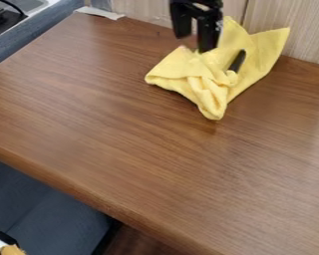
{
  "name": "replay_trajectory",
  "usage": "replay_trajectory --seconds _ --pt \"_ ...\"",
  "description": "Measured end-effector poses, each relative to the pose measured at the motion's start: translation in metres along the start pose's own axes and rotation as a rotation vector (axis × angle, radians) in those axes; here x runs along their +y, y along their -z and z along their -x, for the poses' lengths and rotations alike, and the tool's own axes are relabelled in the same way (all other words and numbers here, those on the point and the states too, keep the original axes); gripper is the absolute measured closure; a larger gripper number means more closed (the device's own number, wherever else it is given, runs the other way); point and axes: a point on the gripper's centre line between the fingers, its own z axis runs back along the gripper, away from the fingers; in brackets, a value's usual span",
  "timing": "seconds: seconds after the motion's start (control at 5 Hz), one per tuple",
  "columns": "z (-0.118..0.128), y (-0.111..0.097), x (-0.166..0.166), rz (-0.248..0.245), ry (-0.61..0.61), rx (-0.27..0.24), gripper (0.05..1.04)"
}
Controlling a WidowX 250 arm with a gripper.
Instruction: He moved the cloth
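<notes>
The black gripper (194, 42) hangs at the top of the camera view, right of centre, with its two fingers apart. The yellow cloth (258, 54) lies crumpled on the wooden table near the back wall, below and to the right of the gripper. One fingertip overlaps the cloth's upper left part in the view; whether it touches the fabric I cannot tell. Folds bunch up at the cloth's front, and one corner points up toward the wall. A dark, narrow object (237, 61) shows among the folds, partly covered.
The brown table (122, 134) has its rounded front edge running from the left down to the bottom. A pale wood-grain wall (307, 42) stands behind. At the back left corner lies a whitish strip (99, 12). A blue-grey surface and dark equipment are beyond the left edge.
</notes>
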Motion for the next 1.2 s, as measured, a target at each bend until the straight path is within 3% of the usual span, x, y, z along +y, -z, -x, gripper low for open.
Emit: replay_trajectory --seconds 0.2,0.6,0.8,1.2 --pt "-0.010 0.015 -0.003 -0.006 0.021 -0.008 0.083" --pt "-0.007 0.043 -0.005 -0.012 0.035 -0.038 0.084" --pt "-0.001 0.045 -0.006 -0.024 0.043 -0.043 0.083" --pt "0.030 0.038 -0.006 -0.043 0.048 0.004 0.085"
